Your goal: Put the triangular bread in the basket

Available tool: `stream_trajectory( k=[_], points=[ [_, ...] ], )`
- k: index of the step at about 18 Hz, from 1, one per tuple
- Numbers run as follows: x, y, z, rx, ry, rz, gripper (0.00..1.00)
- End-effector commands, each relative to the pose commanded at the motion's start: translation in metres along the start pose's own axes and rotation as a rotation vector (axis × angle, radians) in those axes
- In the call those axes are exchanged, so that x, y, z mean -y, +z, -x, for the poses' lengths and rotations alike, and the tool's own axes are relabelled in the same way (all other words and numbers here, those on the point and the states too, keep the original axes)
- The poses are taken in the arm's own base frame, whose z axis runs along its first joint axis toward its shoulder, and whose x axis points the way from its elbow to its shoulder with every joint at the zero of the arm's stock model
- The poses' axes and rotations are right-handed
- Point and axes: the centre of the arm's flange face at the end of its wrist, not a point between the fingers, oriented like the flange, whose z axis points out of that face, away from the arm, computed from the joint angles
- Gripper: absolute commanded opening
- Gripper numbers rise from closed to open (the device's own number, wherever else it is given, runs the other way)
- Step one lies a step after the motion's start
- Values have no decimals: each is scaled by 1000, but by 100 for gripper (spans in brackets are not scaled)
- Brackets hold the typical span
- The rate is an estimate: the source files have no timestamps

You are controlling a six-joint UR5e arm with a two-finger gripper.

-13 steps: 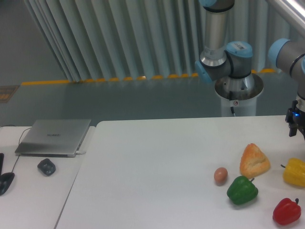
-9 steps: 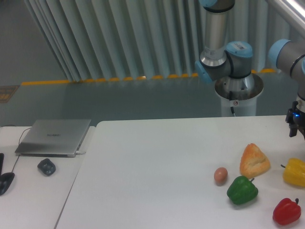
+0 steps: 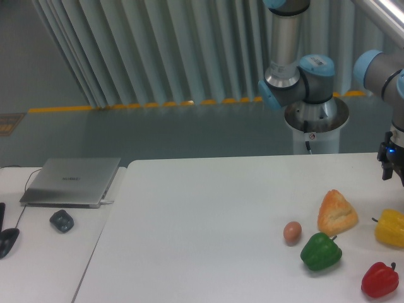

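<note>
1. Gripper (image 3: 392, 169) cut off at the right frame edge, above the table (image 3: 208, 214); finger spacing impossible to tell.
2. Triangular bread (image 3: 336, 212) lying on the table, down-left of the fingers, untouched.
3. Beside it: yellow pepper (image 3: 390, 228), green pepper (image 3: 320, 251), brown egg (image 3: 291, 232).
4. Far left: laptop (image 3: 72, 181), lid lettering too blurred to read.

— Where's the bread (image 3: 337, 213)?
— On the table (image 3: 208, 214), right side, with the egg (image 3: 291, 231) to its left and one pepper (image 3: 320, 251) just in front of it.
— The others?
— One pepper (image 3: 389, 228) right of the bread, another (image 3: 380, 279) nearer the front edge. The gripper (image 3: 392, 169) hangs behind them — a laptop (image 3: 71, 181) sits far left.
</note>
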Motion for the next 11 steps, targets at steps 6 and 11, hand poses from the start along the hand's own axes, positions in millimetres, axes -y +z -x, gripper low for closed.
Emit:
stream_trajectory(
  k=[6, 11],
  points=[
    [36, 7, -33, -15, -117, 9, 100],
    [89, 30, -68, -63, -182, 26, 100]
  ],
)
